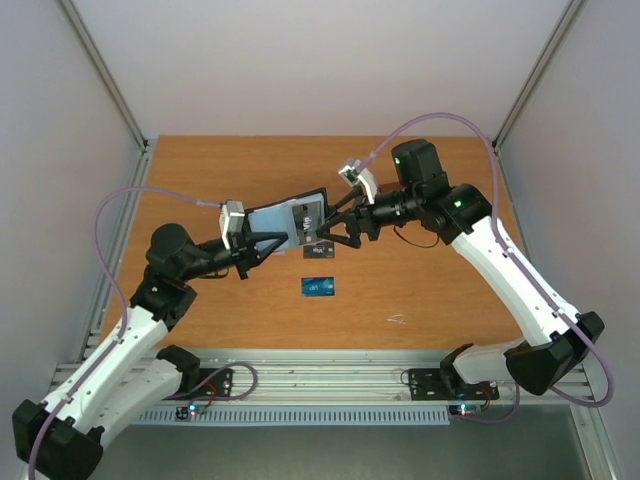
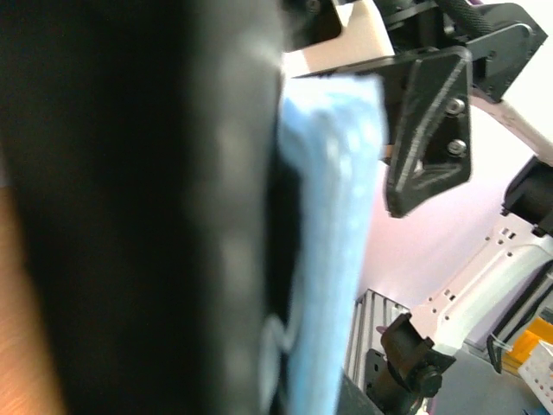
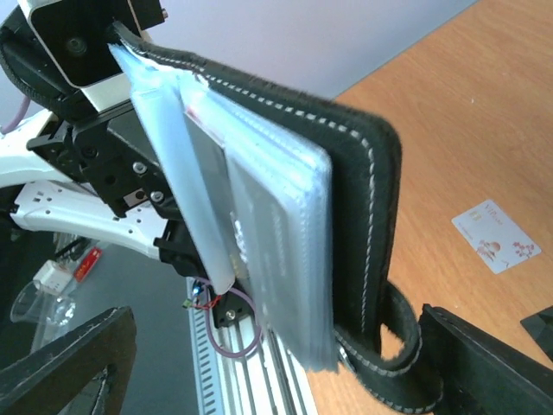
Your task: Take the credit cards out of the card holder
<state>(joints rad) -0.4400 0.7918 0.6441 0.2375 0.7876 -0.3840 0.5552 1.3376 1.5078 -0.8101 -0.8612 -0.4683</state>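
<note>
My left gripper (image 1: 262,243) holds the black card holder (image 1: 285,222) up above the table, opened, and is shut on its edge. In the left wrist view the card holder (image 2: 155,207) and its light blue lining (image 2: 333,242) hide my own fingers. The right wrist view shows the card holder (image 3: 363,199) edge-on, with a pale card (image 3: 268,225) in its clear sleeves and the snap tab hanging below. My right gripper (image 1: 332,228) is open, its jaws on either side of the holder's lower end (image 3: 285,380). A blue credit card (image 1: 319,287) and a white one (image 1: 318,252) (image 3: 495,236) lie on the table.
A small white scrap (image 1: 397,320) lies on the wooden table (image 1: 430,290) at the near right. An aluminium rail (image 1: 330,385) runs along the near edge between the arm bases. Grey walls close in the left, right and back.
</note>
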